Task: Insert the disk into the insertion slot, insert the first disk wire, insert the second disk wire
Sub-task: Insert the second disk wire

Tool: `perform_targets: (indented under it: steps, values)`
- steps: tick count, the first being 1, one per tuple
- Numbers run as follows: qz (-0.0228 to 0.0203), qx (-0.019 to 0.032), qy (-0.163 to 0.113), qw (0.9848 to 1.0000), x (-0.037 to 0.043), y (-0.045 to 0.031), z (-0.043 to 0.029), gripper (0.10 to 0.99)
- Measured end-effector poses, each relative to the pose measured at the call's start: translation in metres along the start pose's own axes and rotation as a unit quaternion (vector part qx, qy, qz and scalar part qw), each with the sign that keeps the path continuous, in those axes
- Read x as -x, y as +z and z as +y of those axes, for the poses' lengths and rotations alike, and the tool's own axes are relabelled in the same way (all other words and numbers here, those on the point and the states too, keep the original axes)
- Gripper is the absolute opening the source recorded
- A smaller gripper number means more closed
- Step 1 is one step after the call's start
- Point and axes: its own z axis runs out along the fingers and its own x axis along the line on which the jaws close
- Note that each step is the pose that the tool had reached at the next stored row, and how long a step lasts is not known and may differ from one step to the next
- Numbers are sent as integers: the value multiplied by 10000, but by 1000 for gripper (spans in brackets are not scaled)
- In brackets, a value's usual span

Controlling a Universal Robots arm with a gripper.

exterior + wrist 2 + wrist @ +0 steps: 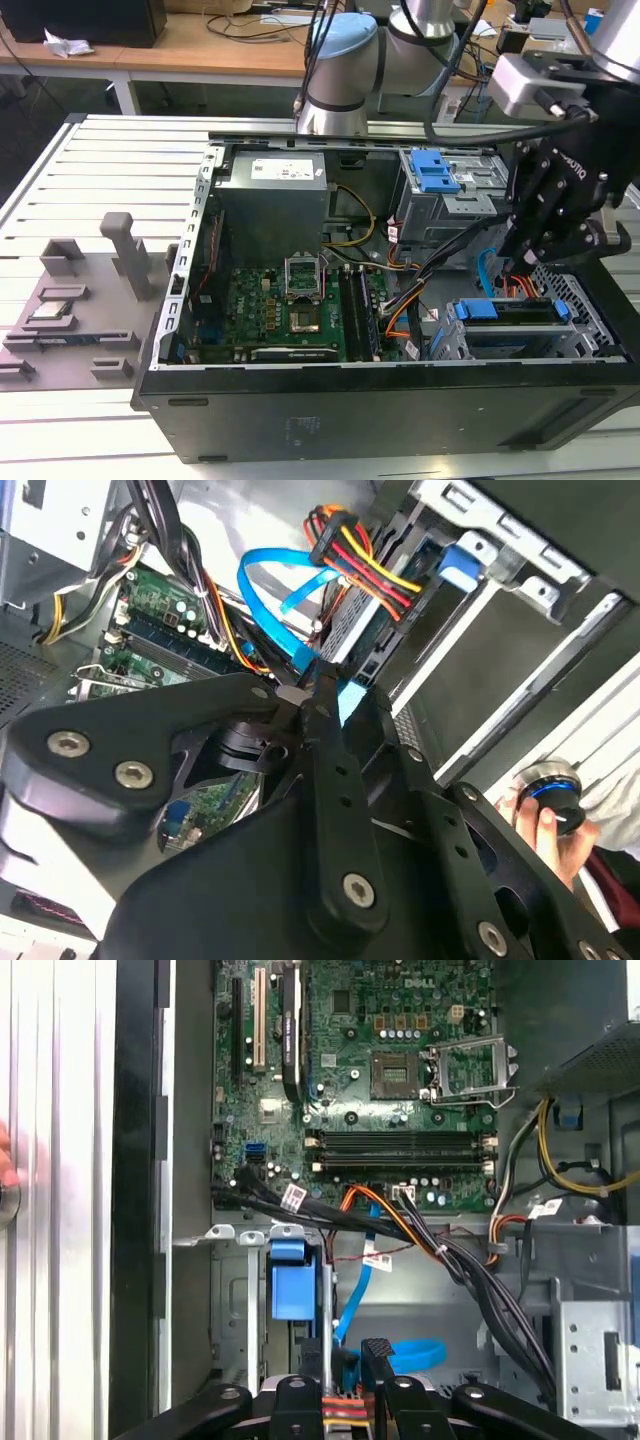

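The disk (512, 311), in its blue carrier frame (471, 309), lies inside the insertion slot (500, 346), the silver cage at the case's front corner on the exterior view's right. A bundle of red, yellow and black wires (362, 578) ends in a black plug (388, 630) at the disk's rear edge. My black gripper (515, 262) hangs just above the cage. In both wrist views its fingers (300, 694) pinch the end of a flat blue wire (268, 580); the gripper (345, 1356) has a blue piece between its fingers. Where that end meets the disk is hidden.
The open tower case (380, 400) holds a green motherboard (290, 305), a power supply (275, 200) and a taller grey cage with a blue latch (437, 175). Cable bundles (470, 1270) cross beside the slot. A person's hand (545, 825) holds a round knob outside the case.
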Motion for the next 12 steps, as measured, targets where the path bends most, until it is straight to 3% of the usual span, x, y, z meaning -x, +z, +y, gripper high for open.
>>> perform_targets:
  steps: [6,7,9,12]
  values:
    - [6,0,0,10000,0,12,5,302]
    - [5,0,0,10000,0,12,6,286]
    - [5,0,0,10000,0,13,5,161]
    - [6,0,1,10000,-84,16,4,161]
